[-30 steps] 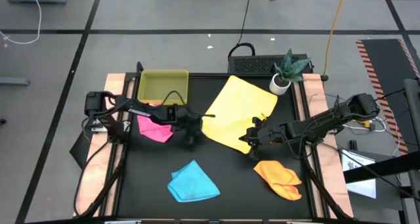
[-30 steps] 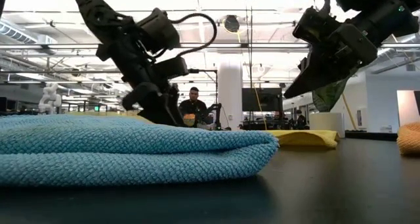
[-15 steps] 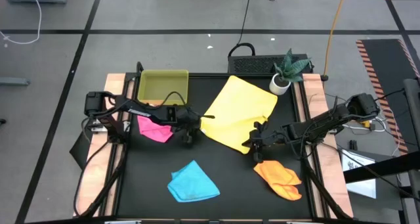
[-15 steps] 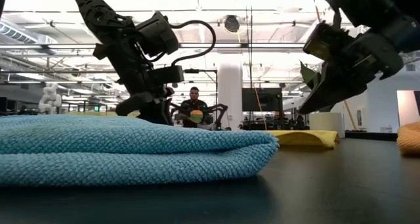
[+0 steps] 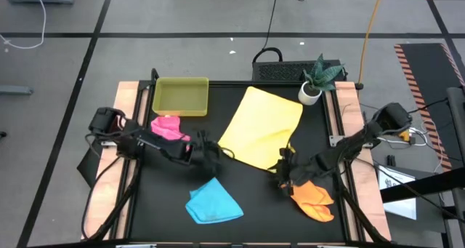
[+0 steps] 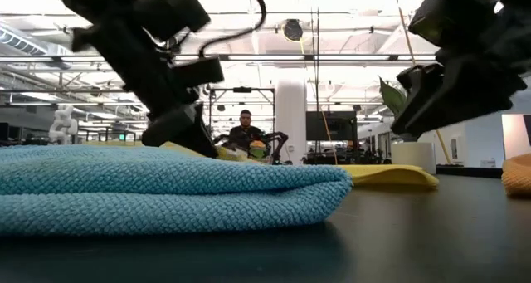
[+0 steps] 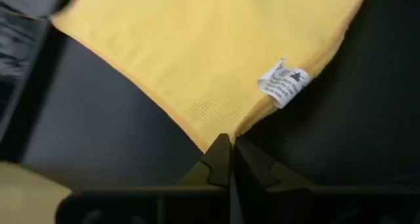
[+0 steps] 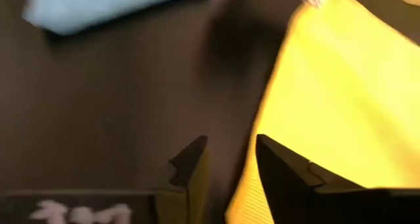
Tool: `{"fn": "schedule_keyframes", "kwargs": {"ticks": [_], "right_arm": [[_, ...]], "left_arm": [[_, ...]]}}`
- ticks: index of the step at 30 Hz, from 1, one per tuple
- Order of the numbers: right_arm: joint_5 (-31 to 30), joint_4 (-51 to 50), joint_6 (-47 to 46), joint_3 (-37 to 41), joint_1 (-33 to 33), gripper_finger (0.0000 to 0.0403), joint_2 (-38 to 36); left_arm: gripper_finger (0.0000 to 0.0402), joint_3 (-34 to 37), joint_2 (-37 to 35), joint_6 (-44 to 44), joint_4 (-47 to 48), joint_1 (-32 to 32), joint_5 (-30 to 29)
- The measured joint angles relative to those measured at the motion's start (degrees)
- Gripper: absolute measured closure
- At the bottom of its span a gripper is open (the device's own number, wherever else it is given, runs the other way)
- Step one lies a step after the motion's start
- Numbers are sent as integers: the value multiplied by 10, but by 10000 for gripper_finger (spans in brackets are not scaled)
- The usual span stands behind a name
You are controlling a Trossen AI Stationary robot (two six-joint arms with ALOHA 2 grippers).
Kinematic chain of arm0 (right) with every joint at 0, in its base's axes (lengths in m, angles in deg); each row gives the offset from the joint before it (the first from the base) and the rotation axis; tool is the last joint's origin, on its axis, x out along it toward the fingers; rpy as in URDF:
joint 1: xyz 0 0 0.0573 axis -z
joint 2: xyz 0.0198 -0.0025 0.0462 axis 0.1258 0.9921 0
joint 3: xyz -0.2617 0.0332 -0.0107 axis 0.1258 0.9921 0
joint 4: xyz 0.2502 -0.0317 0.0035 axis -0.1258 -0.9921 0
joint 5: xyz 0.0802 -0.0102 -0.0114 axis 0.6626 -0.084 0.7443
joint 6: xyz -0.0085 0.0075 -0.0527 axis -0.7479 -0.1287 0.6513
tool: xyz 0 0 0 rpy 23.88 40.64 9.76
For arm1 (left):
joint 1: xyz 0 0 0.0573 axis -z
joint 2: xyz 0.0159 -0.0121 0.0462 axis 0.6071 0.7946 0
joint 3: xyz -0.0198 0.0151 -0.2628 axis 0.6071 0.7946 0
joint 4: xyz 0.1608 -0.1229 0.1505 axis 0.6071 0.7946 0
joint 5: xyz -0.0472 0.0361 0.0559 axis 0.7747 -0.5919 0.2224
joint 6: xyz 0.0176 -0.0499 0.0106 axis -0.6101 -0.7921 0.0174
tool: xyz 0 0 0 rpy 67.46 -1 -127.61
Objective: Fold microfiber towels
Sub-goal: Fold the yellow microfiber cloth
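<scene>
The flat black tabletop (image 5: pixel 167 204) holds a big soft yellow square cloth (image 5: pixel 263 126), spread flat and slanting toward the far edge. The left gripper (image 7: pixel 231 159) reaches low across, its jaws pinched shut on the cloth's near corner. The right gripper (image 8: pixel 226 163) sits low at the other near edge, jaws a little apart, holding nothing. A folded fuzzy blue cloth (image 5: pixel 212 201) lies nearer

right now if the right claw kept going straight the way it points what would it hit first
Probably the yellow towel: the right claw, jaws open, sits at that towel's near edge, with the cloth directly ahead of one finger. Bare black table lies ahead of the other; depth is unclear.
</scene>
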Motion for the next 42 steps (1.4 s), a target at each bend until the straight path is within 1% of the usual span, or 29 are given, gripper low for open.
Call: {"fn": "schedule_keyframes", "kwargs": {"ticks": [3,9,13,16,20,25,27,29,32,34,37,40,42], "right_arm": [[-40,-68,-20,-33,-18,259,36],[-42,-193,-40,-83,-34,253,111],[-73,-238,-64,-97,-37,257,134],[-89,-258,-87,-98,-37,269,136],[-99,-270,-90,-97,-37,293,136],[-116,-304,-101,-95,-36,350,134],[-115,-308,-104,-94,-36,380,127],[-115,-306,-107,-94,-36,396,111],[-115,-291,-104,-94,-36,392,75],[-114,-269,-94,-94,-36,393,42],[-114,-231,-65,-100,-46,399,-14],[-113,-171,-20,-110,-69,399,-73],[-113,-118,17,-118,-90,400,-109]], "left_arm": [[397,0,0,-33,-12,36,-38],[384,0,0,-77,-12,68,-84],[395,0,0,-81,-12,71,-90],[394,0,0,-87,-12,71,-92],[382,0,0,-88,-12,71,-95],[396,0,0,-91,-12,76,-96],[394,0,-4,-89,-11,84,-106],[389,0,-14,-86,-11,94,-114],[392,0,-38,-75,-11,115,-115],[396,0,-66,-65,-10,132,-118],[391,0,-117,-48,-15,158,-121],[389,0,-173,-25,-40,186,-115],[395,0,-210,2,-70,204,-95]]}}
